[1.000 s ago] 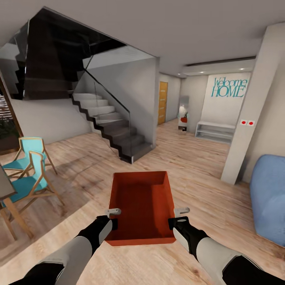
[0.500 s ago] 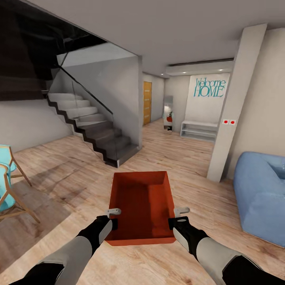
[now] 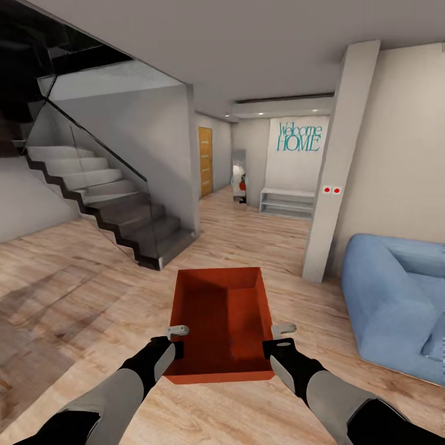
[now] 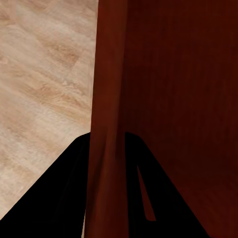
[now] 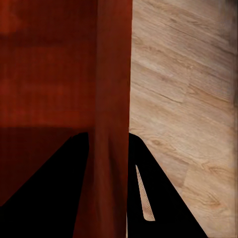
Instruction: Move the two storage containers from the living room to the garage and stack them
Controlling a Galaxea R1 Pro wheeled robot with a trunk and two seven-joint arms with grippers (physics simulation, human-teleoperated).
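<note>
Scenery has slid leftward: the robot is turning right across the wood-plank living room. Left tool (image 3: 180,339) and right tool (image 3: 281,338) each clench a side wall of 1 orange-red shallow lidless box (image 3: 221,318), carried in front; garage not reached.

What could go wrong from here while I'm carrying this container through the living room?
The storage container is held only by its two thin side walls, the left gripper on one and the right gripper on the other, so a jolt might tilt or slip it. The pillar and sofa stand close on the right, so a wide turn could clip them.
</note>
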